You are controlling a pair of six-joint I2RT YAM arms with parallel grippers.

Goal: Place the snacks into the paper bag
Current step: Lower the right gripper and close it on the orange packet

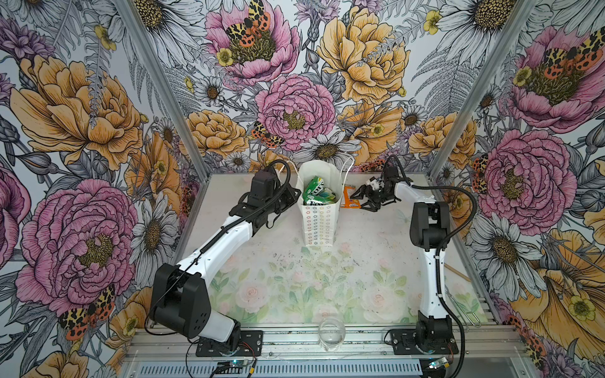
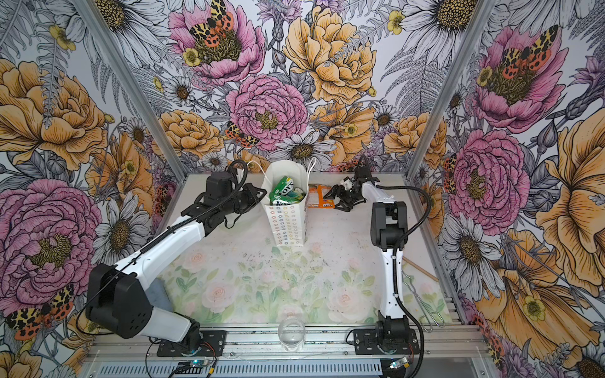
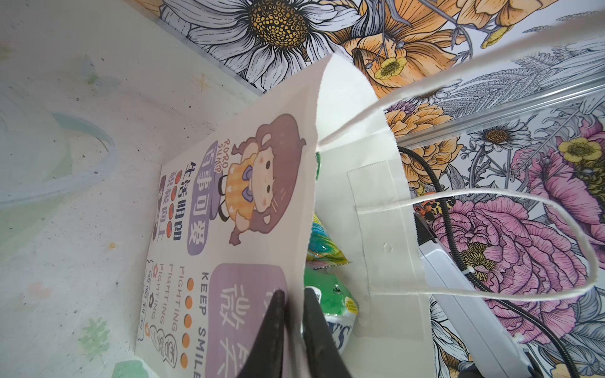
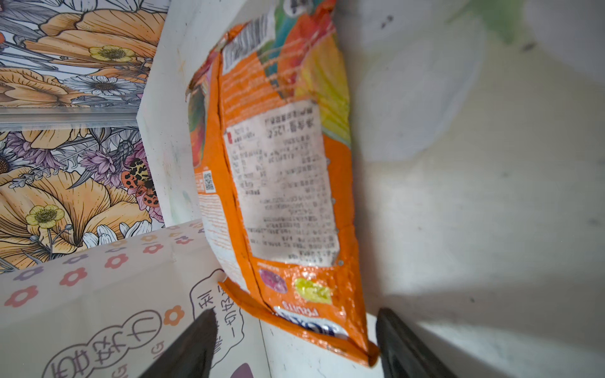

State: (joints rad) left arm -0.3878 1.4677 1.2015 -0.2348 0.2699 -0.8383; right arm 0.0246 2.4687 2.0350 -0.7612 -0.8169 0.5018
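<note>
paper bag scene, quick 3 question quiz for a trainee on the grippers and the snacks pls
1. True or false: the left gripper is shut on the wall of the paper bag.
2. Where is the orange packet?
A. inside the bag
B. lying on the table beside the bag, with one end between the open fingers of the right gripper
C. held up in the left gripper
3. What colour are the packets that show in the bag's mouth?

Key: 1 true; 2 B; 3 green
</note>
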